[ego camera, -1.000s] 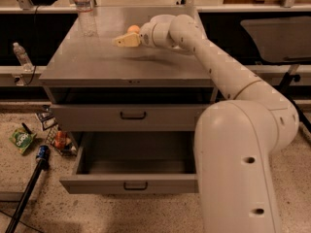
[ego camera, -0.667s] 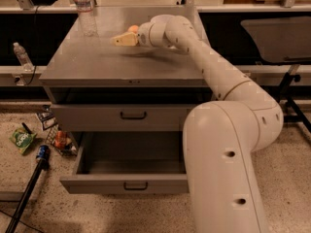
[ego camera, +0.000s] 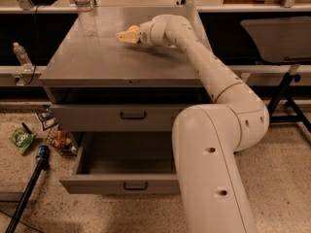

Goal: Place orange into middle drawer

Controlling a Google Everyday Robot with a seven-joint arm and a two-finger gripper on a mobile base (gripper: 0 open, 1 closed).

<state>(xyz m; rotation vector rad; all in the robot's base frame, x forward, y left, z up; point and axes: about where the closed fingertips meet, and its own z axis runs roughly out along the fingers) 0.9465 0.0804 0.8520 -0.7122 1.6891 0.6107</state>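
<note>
Presently gripper (ego camera: 125, 35) at orange (ego camera: 134, 29) atop cabinet (ego camera: 97, 64)

Bottle (ego camera: 84, 9) on tabletop (ego camera: 107, 62), tool (ego camera: 122, 35) above

1. The gripper (ego camera: 127, 35) hangs low over the rear centre of the tabletop (ego camera: 97, 64).
2. A water bottle (ego camera: 83, 8) stands upright at the rear left corner, apart from the gripper.
3. The middle drawer (ego camera: 124, 183) is pulled out, and its cavity is open from above.
4. The upper drawer front (ego camera: 121, 115) overhangs the cavity's rear.
5. The arm's lower link (ego camera: 209, 178) blocks the drawer's right end.
</note>
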